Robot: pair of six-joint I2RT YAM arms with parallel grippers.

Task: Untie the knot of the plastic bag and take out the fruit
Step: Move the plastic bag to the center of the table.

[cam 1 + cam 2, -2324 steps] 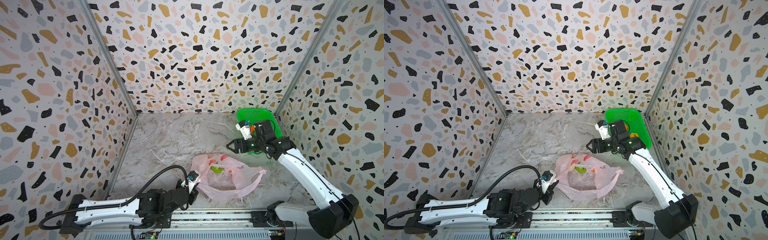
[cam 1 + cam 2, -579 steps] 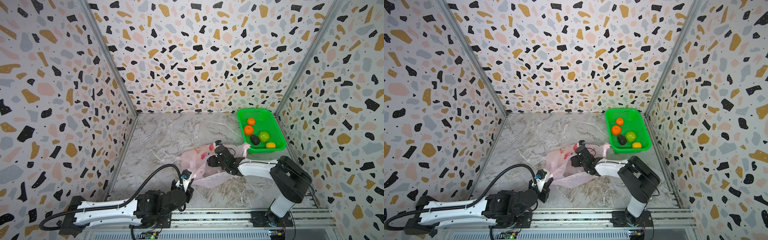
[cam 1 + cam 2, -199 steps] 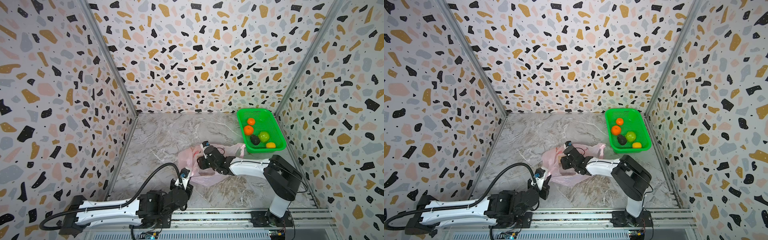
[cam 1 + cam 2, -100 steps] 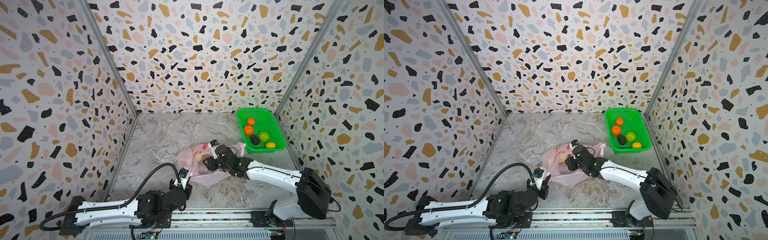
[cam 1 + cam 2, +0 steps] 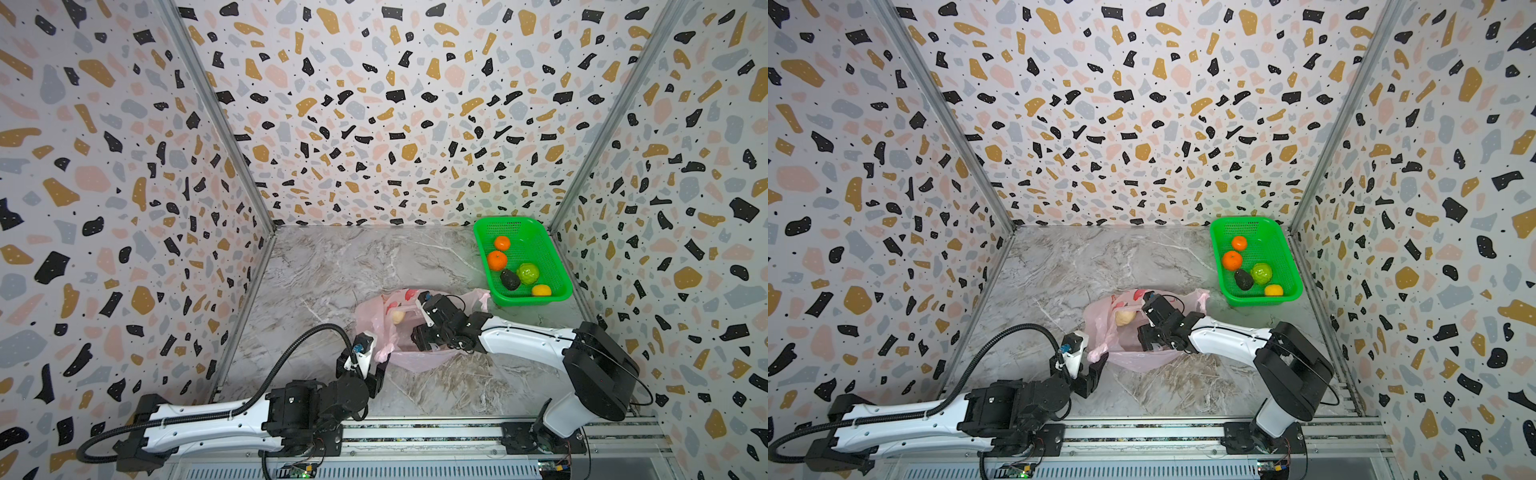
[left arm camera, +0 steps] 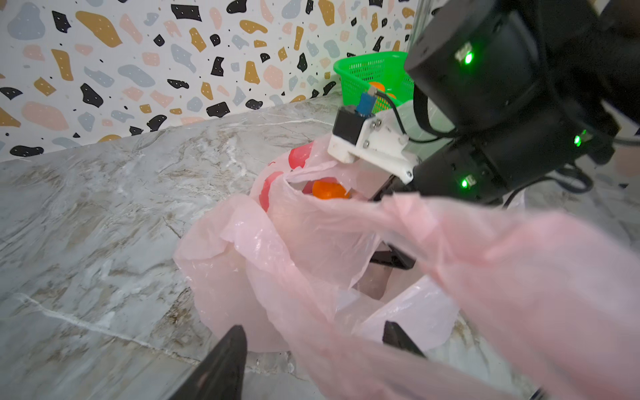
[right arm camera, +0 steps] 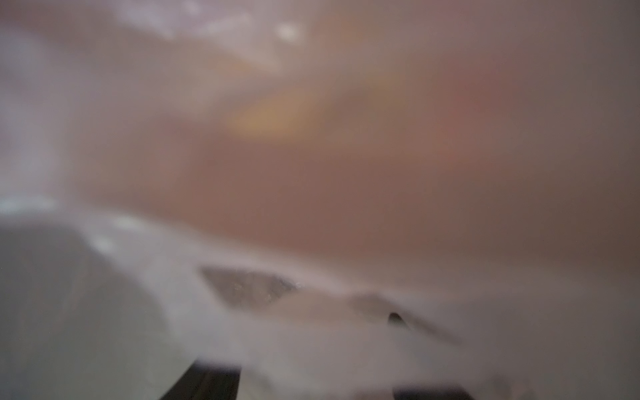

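Plastic bag (image 5: pixel 376 322) standing open, mouth facing right claw (image 5: pixel 417 324), spread inside it, left claw (image 5: pixel 363 365) released.

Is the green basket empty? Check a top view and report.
No, the green basket holds several pieces of fruit, among them an orange tangerine and a dark avocado.

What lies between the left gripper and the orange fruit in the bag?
Only crumpled folds of the bag, shown in the left wrist view.
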